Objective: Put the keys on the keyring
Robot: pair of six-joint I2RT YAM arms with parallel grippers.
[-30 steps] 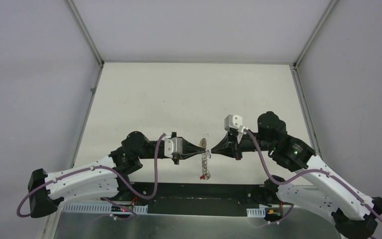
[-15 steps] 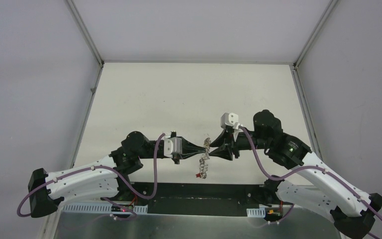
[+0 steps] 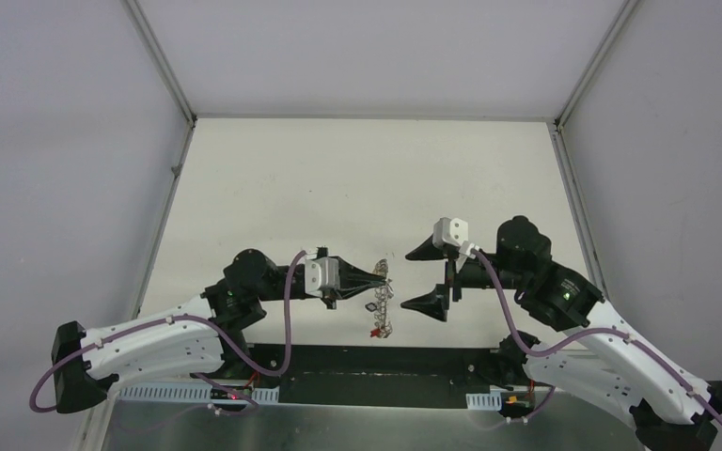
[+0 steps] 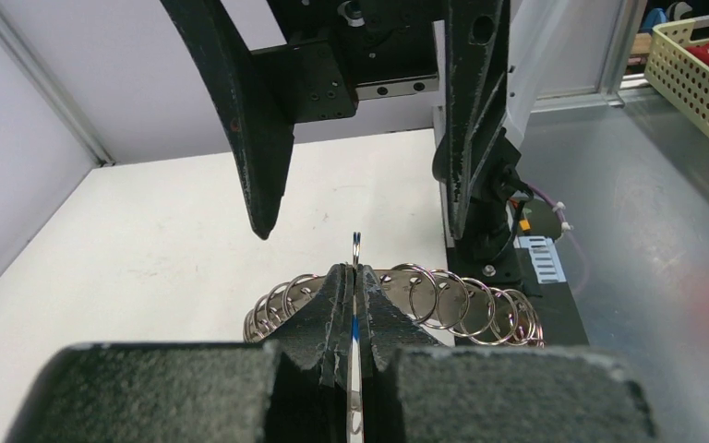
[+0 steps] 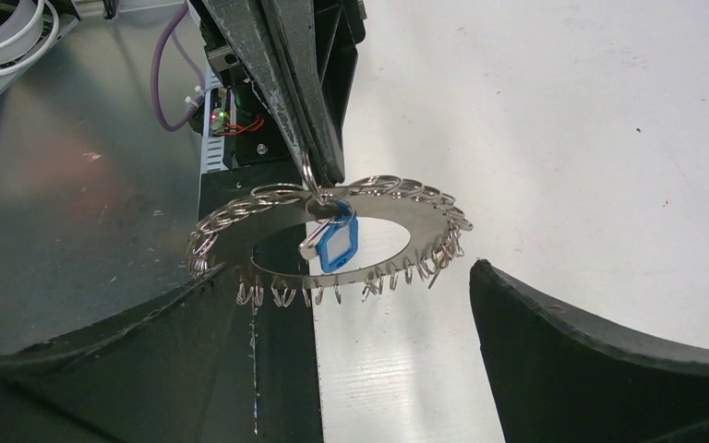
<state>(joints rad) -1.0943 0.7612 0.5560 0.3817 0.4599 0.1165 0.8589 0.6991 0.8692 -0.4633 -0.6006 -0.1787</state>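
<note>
The keyring (image 3: 381,310) is a flat metal hoop edged with several small split rings (image 4: 466,300). It hangs from my left gripper (image 3: 385,274), which is shut on one small ring (image 4: 356,245). In the right wrist view the left fingers (image 5: 305,111) pinch that ring. A silver key (image 5: 312,242) with a blue tag (image 5: 337,245) dangles from it over the hoop (image 5: 425,235). My right gripper (image 3: 407,280) stands wide open just right of the keyring and touches nothing. Its fingers flank the hoop in its own view (image 5: 346,277). The left wrist view shows the shut left gripper (image 4: 354,272).
The white tabletop (image 3: 338,188) lies inside white enclosure walls. A black strip and a metal plate (image 3: 338,418) run along the near edge by the arm bases. A yellow basket (image 4: 692,78) holding something red stands off the table.
My right gripper has opened wide and let go of the keyring. The left gripper stays shut and still holds the ring, which now hangs from it alone.
</note>
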